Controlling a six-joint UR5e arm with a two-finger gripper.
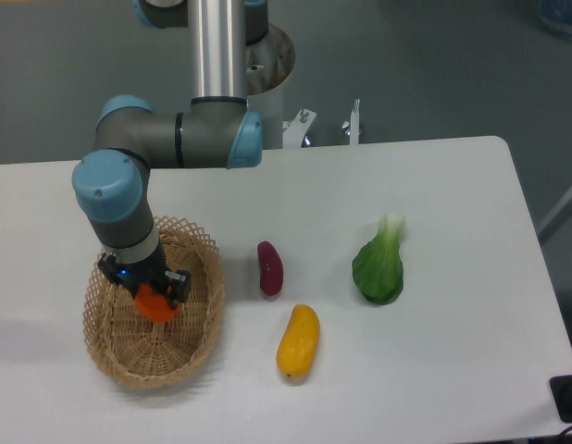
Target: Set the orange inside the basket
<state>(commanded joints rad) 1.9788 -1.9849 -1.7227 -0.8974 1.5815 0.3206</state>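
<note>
While pincer-held (155,298): orange (155,304) over basket (198,351).

Orange (155,302) in tool (153,294) over basket (198,242)

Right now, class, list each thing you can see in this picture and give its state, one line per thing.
gripper: over the basket, shut on the orange
orange: held, above the basket's inside
basket: upright on the table
purple fruit: lying on the table
yellow fruit: lying on the table
green vegetable: lying on the table
</note>
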